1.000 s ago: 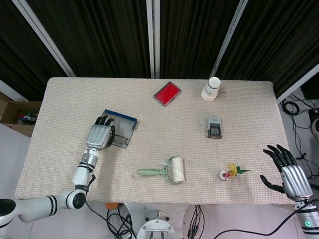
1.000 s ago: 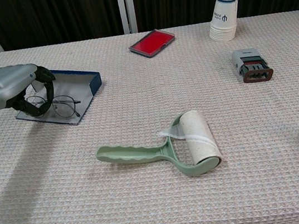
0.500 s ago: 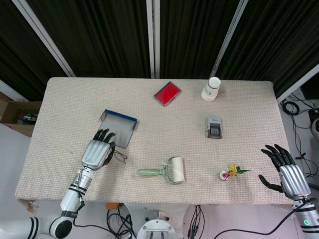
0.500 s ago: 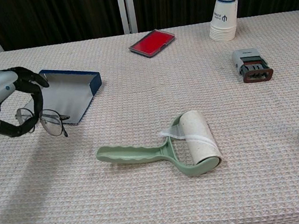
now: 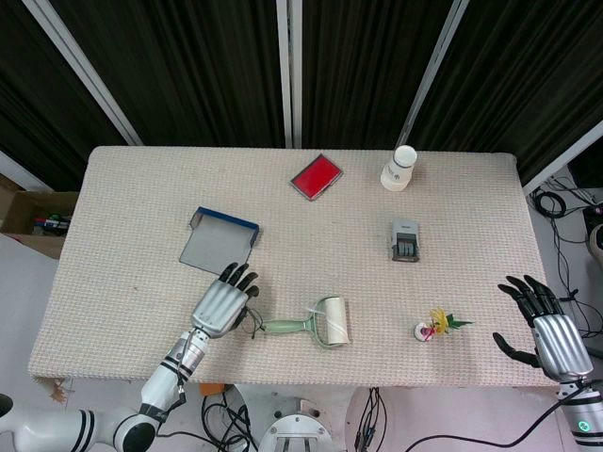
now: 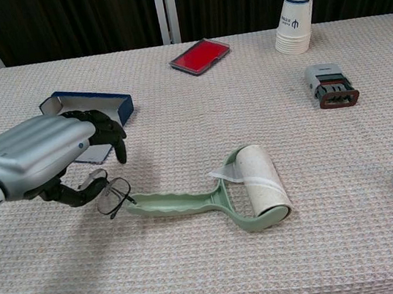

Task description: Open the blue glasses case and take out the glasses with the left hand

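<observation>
Glasses [image 6: 113,195]: gripped in my left hand [image 6: 43,159], above the table [image 5: 122,311], beside the lint roller [image 6: 225,191] handle tip; frame tilted, exact long axis unclear. Blue case [image 5: 219,241]: lying open, behind. My right hand [image 5: 549,330]: fingers spread, holding nothing, off the table edge.

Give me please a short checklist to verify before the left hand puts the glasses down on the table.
1. Glasses held by left hand: ok.
2. Glasses out of the blue glasses case, which lies open: ok.
3. Free table under the glasses: not ok, the lint roller handle end is right beside them.
4. Lenses undamaged: cannot tell.
5. Right hand open, away at the table's right edge: ok.
</observation>
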### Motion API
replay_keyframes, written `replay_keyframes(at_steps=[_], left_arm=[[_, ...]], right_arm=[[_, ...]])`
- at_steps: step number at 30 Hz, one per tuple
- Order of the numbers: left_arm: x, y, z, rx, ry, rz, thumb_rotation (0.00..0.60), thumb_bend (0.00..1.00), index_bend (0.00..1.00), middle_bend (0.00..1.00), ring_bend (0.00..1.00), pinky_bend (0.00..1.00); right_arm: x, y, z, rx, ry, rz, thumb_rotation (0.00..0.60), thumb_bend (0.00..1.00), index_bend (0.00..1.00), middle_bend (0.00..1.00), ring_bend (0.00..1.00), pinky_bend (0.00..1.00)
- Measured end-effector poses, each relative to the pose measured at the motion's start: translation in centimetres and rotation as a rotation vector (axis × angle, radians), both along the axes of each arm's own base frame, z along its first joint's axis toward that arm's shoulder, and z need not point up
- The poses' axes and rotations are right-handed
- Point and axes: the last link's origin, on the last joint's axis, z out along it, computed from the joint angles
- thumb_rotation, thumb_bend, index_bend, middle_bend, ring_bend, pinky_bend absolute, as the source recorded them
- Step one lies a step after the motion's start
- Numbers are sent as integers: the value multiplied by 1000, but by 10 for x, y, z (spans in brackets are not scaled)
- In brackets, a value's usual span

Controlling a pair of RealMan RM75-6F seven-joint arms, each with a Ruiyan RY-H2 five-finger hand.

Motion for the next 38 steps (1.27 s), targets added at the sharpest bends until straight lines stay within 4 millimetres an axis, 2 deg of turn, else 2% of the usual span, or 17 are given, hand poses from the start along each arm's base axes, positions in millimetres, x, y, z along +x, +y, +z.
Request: replay_keyframes(at_steps=[4,9,14,19,23,26,32,38], left_arm=[[0,6,9,46,-20,-3,600,311,179,137,60,110],[-22,18,41,178,-25,39,600,305,188,138,60,111],[-68,26,90,299,0,142,600,302,188,138,60,110],[-118,21,141,365,-2,272,600,303,195,138,61,109],[-156,-2,182,388,-17,375,600,304,197,138,60,109],[-172,-30,199,399,-40,421,600,304,197,139,60,109],[-173,-76,206,444,-40,378,600,292,197,137,60,108],[-171,-106,197,472,-4,348,600,287,196,131,60,107]], right_arm=[[1,1,2,-7,2,-1,600,198,179,128,0,107],[1,1,4,-13,3,-1,600,198,180,128,0,107],[3,-2,6,-11,7,2,600,198,180,128,0,107],[4,-6,8,-8,11,5,600,199,180,128,0,107],[6,-8,10,-7,-2,5,600,201,181,128,0,107],[7,-9,10,-10,4,8,600,203,181,128,0,107],[16,-13,5,7,13,43,600,211,181,126,0,107],[24,-21,-1,46,18,64,600,215,181,116,0,107]])
